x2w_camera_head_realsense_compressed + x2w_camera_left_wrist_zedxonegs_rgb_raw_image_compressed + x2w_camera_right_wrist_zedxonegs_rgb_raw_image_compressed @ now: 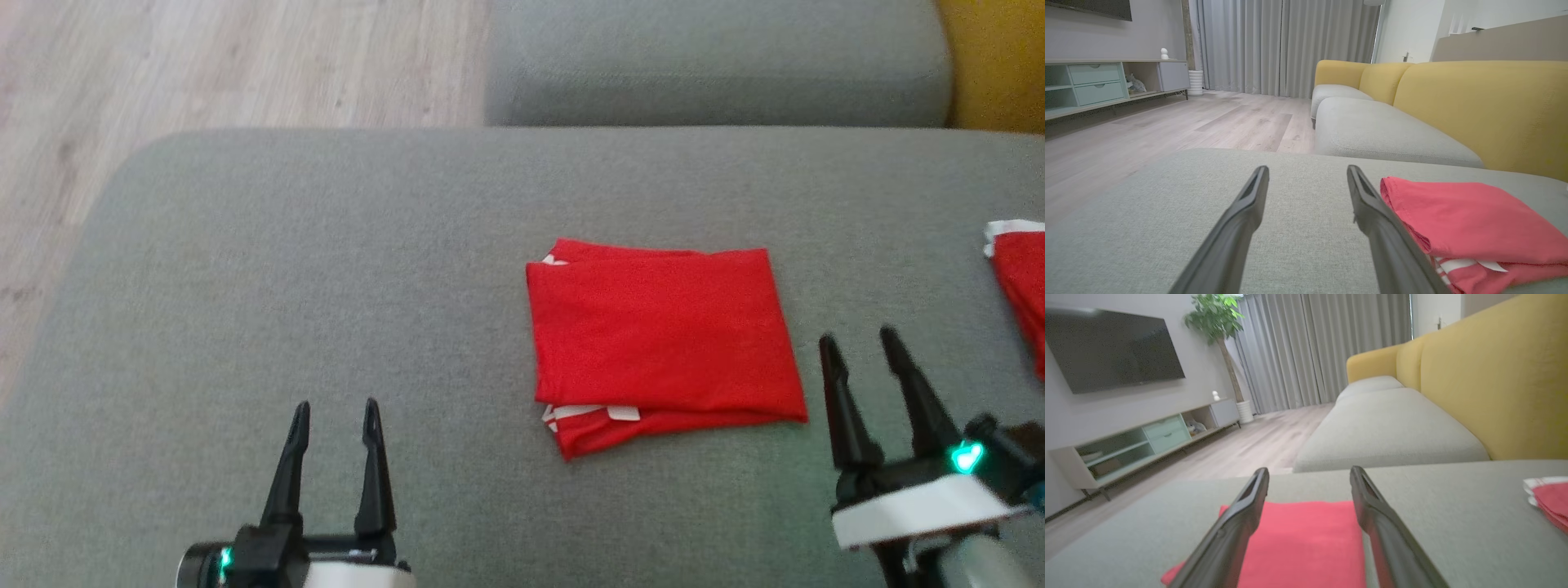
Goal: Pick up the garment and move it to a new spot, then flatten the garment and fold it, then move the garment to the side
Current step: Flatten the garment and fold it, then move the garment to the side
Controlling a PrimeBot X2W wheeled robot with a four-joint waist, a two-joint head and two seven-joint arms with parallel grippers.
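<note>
On our grey cushion (326, 269) the folded red garment (661, 327) lies between our left gripper (336, 406) and right gripper (857, 336), both spread, empty and pointing forward

From the head we look steeply down on the grey cushion (326, 245); our two wrist cameras sit low and close over it, facing the curtains (1286, 45) and the yellow sofa back (1486, 110). All three views share the folded red garment (661, 335).

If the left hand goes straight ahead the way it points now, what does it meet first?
Probably only the bare grey cushion: the left hand points past the folded red garment, which lies to its right. Depth is unclear.
</note>
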